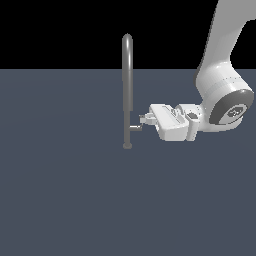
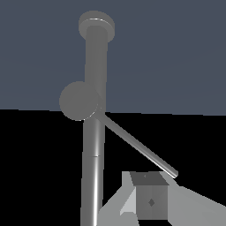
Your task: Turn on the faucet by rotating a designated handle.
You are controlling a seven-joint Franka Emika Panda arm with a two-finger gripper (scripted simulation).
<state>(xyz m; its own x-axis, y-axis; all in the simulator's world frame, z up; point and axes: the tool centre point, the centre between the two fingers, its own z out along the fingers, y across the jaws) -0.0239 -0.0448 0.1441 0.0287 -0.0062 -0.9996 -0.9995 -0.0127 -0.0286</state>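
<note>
Floor (image 1: 60, 200): a flat, matte slate-blue plane that fills the lower part of the exterior view and meets a plain black backdrop along a straight horizon; no seams or markings show on it.

Arm (image 1: 220, 70): a glossy white Panda arm with smooth rounded shells, entering from the upper corner on the exterior view's right, bending at a bulbous joint capped by a dark grey disc, and reaching level toward the exterior view's left.

Faucet (image 1: 127, 90): a tall, slim, grey metallic pipe standing upright on a small round base on the floor, its top curving over in a narrow rounded arch that rises above the horizon line. It stands near the middle of the exterior view, on the arm's left in that view. In the wrist view the pipe (image 2: 93, 145) shows a soft sheen along its length.

Gripper (image 1: 145, 119): a blocky white hand with short fingers, held sideways low beside the pipe — its tip is right at the lever's outer end. Whether the fingers are apart or closed on anything cannot be told; in the wrist view only one grey finger (image 2: 150, 201) is plain, just beside the rod's end.

Handle (image 1: 134, 127): a small thin grey lever jutting from the pipe's lower part toward the gripper — in the wrist view a round stub with a slender shiny rod (image 2: 140, 149) slanting off it.
</note>
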